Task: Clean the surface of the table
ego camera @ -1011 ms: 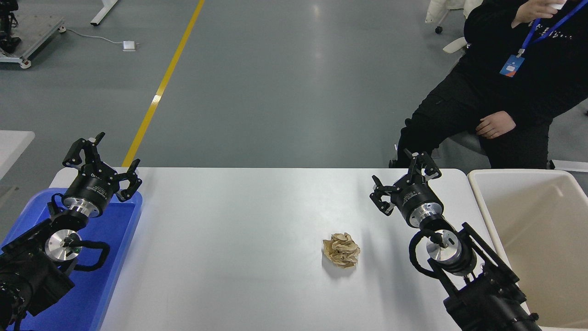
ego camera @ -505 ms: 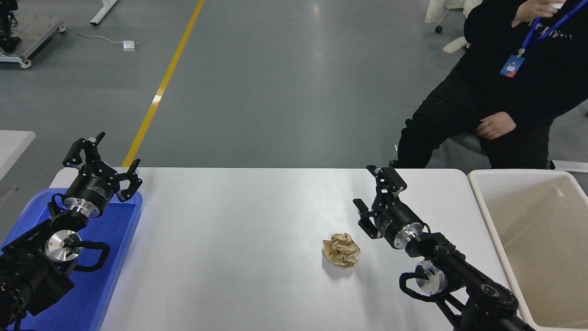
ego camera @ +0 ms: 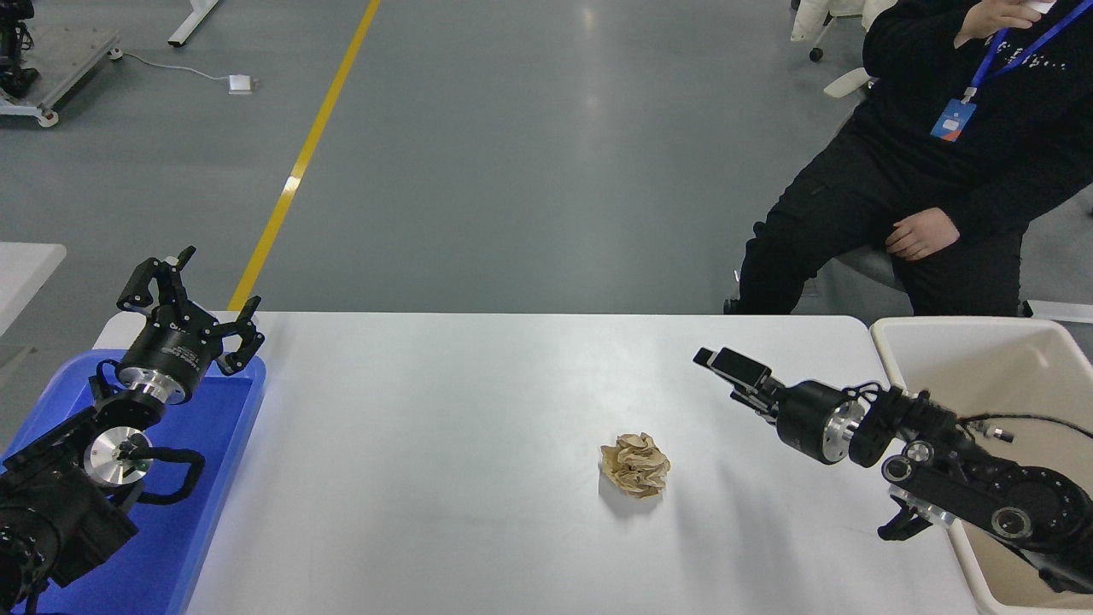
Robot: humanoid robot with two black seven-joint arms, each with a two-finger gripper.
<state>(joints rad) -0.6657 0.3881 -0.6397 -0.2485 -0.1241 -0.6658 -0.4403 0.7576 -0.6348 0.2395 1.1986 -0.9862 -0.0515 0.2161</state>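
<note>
While your right gripper [ego camera: 726,366], fingers' state unclear, hovers w/ a beige bin [ego camera: 1016,376] to its right, crumpled brown paper [ego camera: 634,464] sits on the white table surface [ego camera: 444,444]; left gripper [ego camera: 189,295] spread open.

The blue tray [ego camera: 218,478] and beige bin [ego camera: 1008,342] are both cut off by the frame edges. The right gripper [ego camera: 739,376] is seen side-on, its opening unclear. The seated person [ego camera: 931,162] is cropped at top right.

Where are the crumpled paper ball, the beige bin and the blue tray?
crumpled paper ball [ego camera: 634,464], head view, middle of the wad.
beige bin [ego camera: 1016,376], head view, bare inner wall at the far end.
blue tray [ego camera: 224,418], head view, bare floor near its right wall.
</note>
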